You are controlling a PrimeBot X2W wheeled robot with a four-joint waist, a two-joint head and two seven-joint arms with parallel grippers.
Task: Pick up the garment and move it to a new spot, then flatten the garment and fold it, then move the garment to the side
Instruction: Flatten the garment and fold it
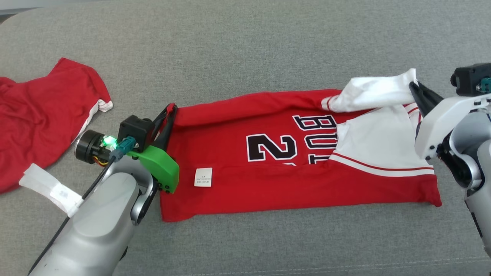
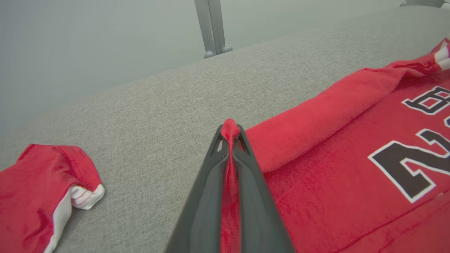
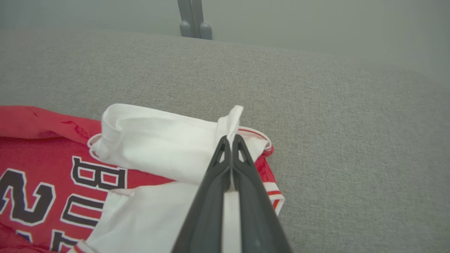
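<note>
The garment [image 1: 268, 165] is a red jersey with white sleeves and black lettering, lying lengthwise across the grey cushion [image 1: 245, 50], its near and far edges folded over the middle. My left gripper [image 1: 171, 108] is shut on the red hem corner at the garment's left end; in the left wrist view red cloth [image 2: 230, 130] is pinched between the dark fingers. My right gripper [image 1: 413, 85] is shut on a white sleeve [image 1: 376, 94] at the right end, lifted a little; in the right wrist view the white sleeve [image 3: 158, 140] bunches at the fingertips.
A second red garment [image 1: 42, 115] with white trim lies crumpled at the cushion's left, also seen in the left wrist view as red cloth [image 2: 38, 196]. A grey post [image 2: 212, 28] stands beyond the cushion's far edge. Bare grey cushion lies behind and in front of the jersey.
</note>
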